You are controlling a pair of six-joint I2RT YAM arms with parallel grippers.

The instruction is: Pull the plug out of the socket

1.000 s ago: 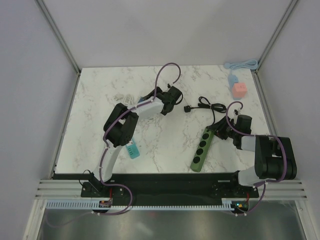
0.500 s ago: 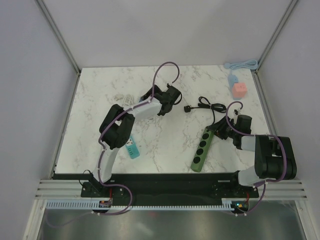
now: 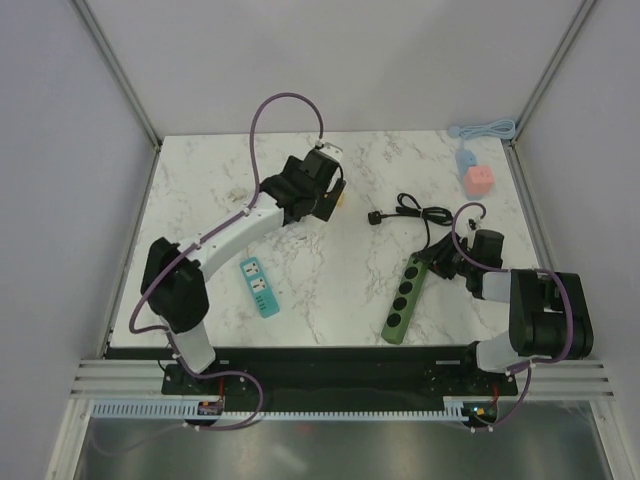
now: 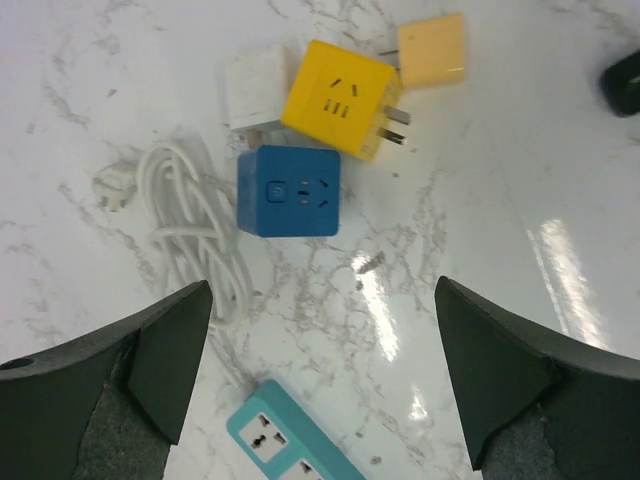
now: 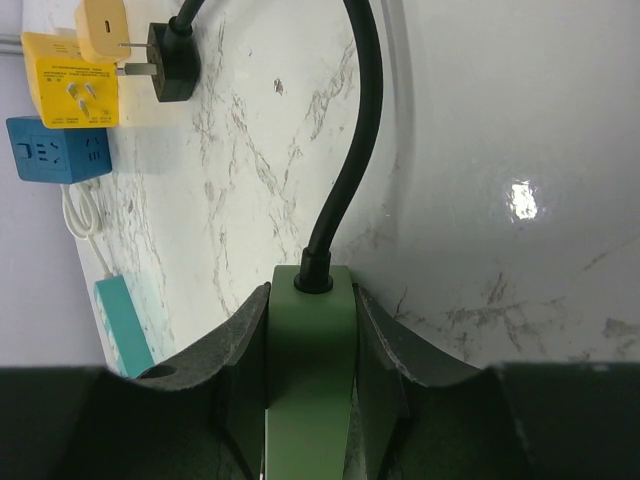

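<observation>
Left gripper (image 4: 325,350) rose since prev. frame, jaws spread; right gripper (image 5: 310,335) clamped on green pwr strip (image 5: 308,410).

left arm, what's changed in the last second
The left arm unfolded and its elbow swung left; the left gripper, open, rose above the cube adapters. It released the blue cube adapter. The right gripper stays clamped on the green power strip; black plug and teal strip unmoved.
</observation>
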